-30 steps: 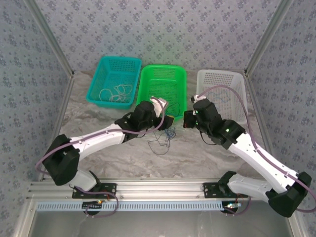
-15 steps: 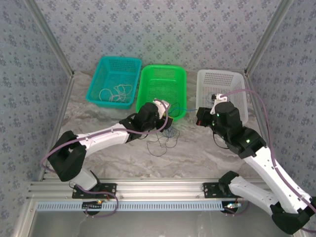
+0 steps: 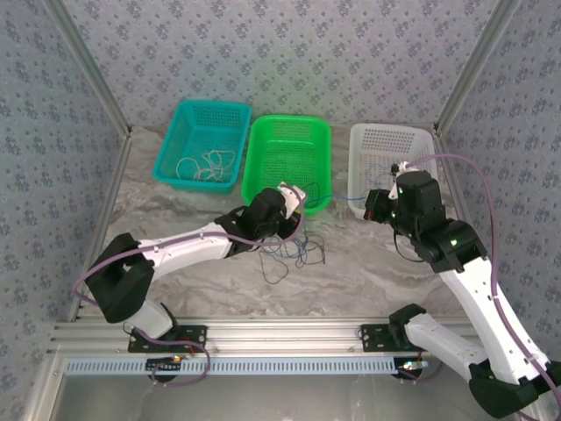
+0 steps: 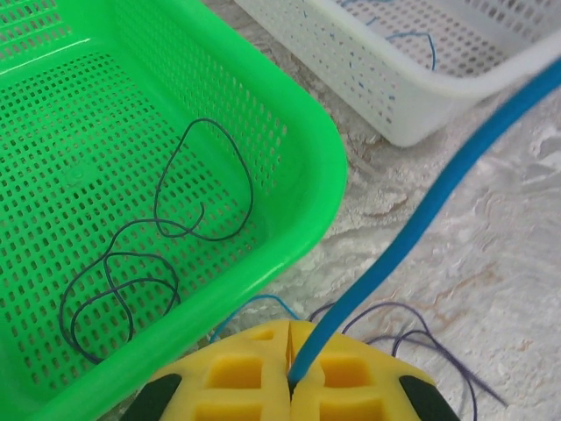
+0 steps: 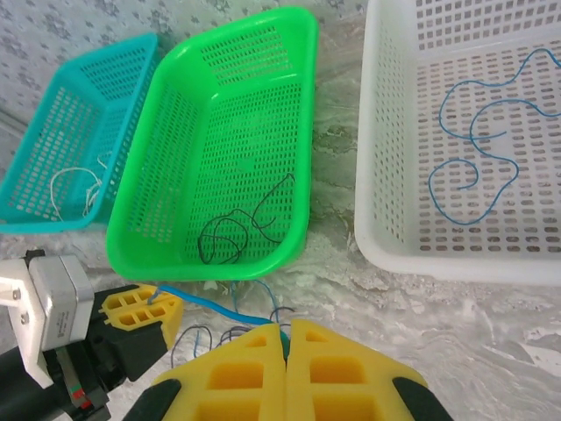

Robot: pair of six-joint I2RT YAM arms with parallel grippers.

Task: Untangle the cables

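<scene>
1. Enclosure walls (image 3: 280, 53): blue-grey paper with a small floral print covers the back and both sides. Bare aluminium corner posts (image 3: 469, 74) rise from the rear corners of the floor area.
2. Worktop (image 3: 377, 281): a grey-white, marble-veined surface with a rough texture in the left wrist view. An aluminium rail (image 3: 280, 335) runs along its near edge and carries both arm bases.
3. Left end effector (image 4: 289, 342): yellow pads are pressed together, clamped on the taut blue cable (image 4: 421, 219). It sits low at the near right corner of the green basket.
4. Right end effector (image 5: 285, 331): pads are closed on the other end of the same blue cable, in front of the white basket's near left corner.
5. Three perforated plastic baskets stand in a row at the rear, side by side: teal rectangular basket (image 3: 213, 103) on the left, green rectangular basket (image 3: 292, 119) in the centre, and white rectangular basket (image 3: 390, 128) on the right.
6. Tangle of thin dark cables (image 3: 294, 250): lies in loose loops on the worktop, just in front of the green basket and below the left end effector.
7. Sorted cables: a whitish looped cable (image 3: 203, 162) lies in the teal basket, a dark looped cable (image 5: 232, 230) in the green basket, and a loose blue cable (image 5: 478, 149) in the white basket.
</scene>
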